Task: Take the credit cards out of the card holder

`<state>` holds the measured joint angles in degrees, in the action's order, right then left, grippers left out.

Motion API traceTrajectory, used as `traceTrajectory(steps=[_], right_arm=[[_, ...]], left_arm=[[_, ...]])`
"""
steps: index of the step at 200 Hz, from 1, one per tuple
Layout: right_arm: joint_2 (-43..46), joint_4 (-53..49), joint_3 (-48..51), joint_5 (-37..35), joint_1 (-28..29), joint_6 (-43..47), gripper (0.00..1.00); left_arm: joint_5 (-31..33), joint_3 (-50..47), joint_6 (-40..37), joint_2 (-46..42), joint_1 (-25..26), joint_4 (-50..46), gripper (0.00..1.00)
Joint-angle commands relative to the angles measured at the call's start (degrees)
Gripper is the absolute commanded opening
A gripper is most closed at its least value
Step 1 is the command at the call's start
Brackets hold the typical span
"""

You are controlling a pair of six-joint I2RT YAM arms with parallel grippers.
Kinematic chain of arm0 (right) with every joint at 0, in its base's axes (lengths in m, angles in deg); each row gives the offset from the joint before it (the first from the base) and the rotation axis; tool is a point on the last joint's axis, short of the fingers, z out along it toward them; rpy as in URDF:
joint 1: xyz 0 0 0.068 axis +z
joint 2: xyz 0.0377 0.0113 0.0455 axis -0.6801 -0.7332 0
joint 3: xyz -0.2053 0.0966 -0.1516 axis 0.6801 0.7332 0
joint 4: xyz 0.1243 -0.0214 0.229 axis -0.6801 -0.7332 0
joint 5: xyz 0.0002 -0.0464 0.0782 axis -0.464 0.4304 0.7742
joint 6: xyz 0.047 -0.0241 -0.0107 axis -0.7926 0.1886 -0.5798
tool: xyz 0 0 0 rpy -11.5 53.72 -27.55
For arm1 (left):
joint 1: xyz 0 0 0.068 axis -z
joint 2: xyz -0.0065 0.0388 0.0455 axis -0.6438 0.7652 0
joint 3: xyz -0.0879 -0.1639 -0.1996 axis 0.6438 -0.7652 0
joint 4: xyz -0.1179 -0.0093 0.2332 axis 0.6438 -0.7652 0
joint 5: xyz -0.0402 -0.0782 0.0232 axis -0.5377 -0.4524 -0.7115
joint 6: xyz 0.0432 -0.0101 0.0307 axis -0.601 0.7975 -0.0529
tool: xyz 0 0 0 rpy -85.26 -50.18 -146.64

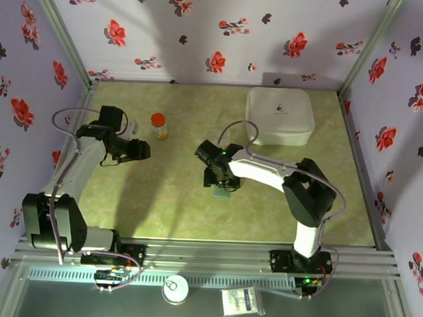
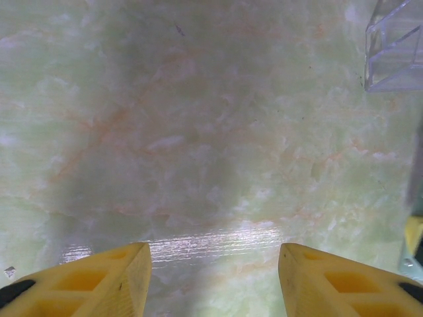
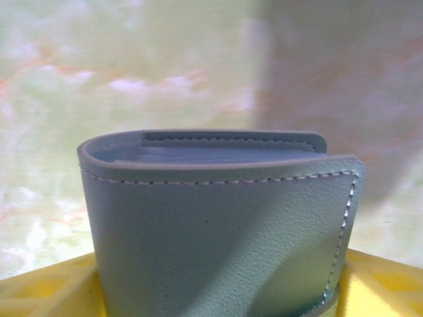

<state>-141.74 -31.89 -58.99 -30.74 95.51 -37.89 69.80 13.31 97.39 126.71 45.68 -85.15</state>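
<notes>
Right now the card holder, folded over with its stitched grey-blue panels standing on edge, sits just below the middle of the top view, between the opening jaws of the right end effector low over the desk. Over at the middle left of that frame the left end effector hangs partly spread and empty above bare desk, with an orange-capped bottle just above it and a white case in the upper right
</notes>
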Motion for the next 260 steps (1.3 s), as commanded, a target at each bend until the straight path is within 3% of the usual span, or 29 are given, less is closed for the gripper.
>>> traceTrajectory(steps=[1, 89, 157, 195, 220, 260], right_arm=[[-3.46, -3.46, -4.88, -2.24, 2.54, -2.25, 0.76], [-9.66, -0.79, -6.75, -1.58, 4.8, -5.19, 0.8], [-2.87, -0.29, -4.37, -2.45, 5.04, -4.68, 0.87], [2.87, 0.11, -0.54, -3.54, 4.99, -3.67, 0.85], [4.58, 0.27, 1.03, -2.79, 4.8, -2.48, 0.82], [5.0, 0.96, 2.75, -2.53, 4.74, -0.32, 0.66]], left_arm=[[-1.51, -0.6, -0.71, -1.2, -0.51, -0.33, 0.53], [-2.18, -0.95, -0.64, -0.76, 0.03, -0.03, 0.53], [-2.31, -0.47, 0.26, 1.31, 4.2, -0.8, 0.53], [-4.28, -1.06, 8.71, 1.4, 12.1, 2.71, 0.52], [-6.49, -4.4, 16.57, 2.29, 17.18, 11.7, 0.48], [-7.43, -13.78, 28.17, 3.97, 21.09, 27.91, 0.34]])
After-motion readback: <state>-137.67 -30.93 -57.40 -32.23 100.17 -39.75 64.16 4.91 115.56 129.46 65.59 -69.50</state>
